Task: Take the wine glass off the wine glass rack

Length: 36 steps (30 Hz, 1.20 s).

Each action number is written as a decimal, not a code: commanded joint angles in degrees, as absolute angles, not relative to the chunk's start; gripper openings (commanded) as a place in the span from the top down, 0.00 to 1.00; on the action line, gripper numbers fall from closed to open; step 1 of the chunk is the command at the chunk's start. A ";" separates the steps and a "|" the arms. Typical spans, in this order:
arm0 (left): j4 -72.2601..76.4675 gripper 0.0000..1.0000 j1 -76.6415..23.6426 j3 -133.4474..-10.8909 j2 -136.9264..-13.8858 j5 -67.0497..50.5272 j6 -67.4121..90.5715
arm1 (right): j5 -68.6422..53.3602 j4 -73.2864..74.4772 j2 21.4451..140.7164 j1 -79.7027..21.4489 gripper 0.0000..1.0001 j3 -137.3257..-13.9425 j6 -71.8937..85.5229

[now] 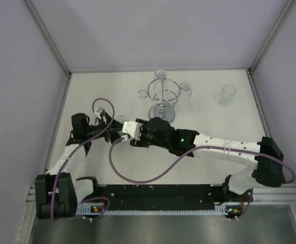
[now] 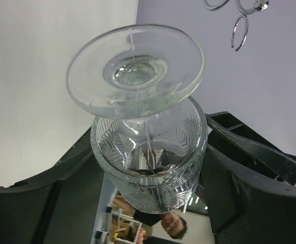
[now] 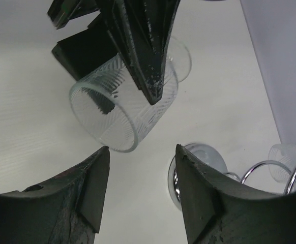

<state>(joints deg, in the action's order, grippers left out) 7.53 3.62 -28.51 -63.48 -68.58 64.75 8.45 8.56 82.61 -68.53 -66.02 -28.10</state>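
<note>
The left tool [image 2: 145, 168] clamps the wine glass [image 3: 122, 109] by its bowl, clear of the wine glass rack [image 1: 163, 96]. The right tool [image 3: 140, 168] stands open near the rim. Maintain firm grip; avoid rim contact.

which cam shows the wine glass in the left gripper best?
Left wrist: the wine glass fills the frame, foot and patterned bowl sharp, clamped in the left gripper. Right wrist shows it rim-on, partly hidden behind that gripper's fingers. Top external: just a faint speck.
</note>
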 commanded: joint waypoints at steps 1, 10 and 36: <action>18.72 1.00 3.95 -26.19 -60.38 -71.28 79.97 | 13.96 1.51 85.34 -69.26 0.48 -71.36 -24.09; 15.74 1.00 3.96 -25.75 -59.33 -72.77 84.37 | 17.58 -3.42 91.58 -69.35 0.55 -74.09 -23.47; -9.85 0.02 7.56 -39.55 -67.15 -62.23 46.49 | -4.83 44.54 58.82 -57.76 1.00 -76.90 -25.40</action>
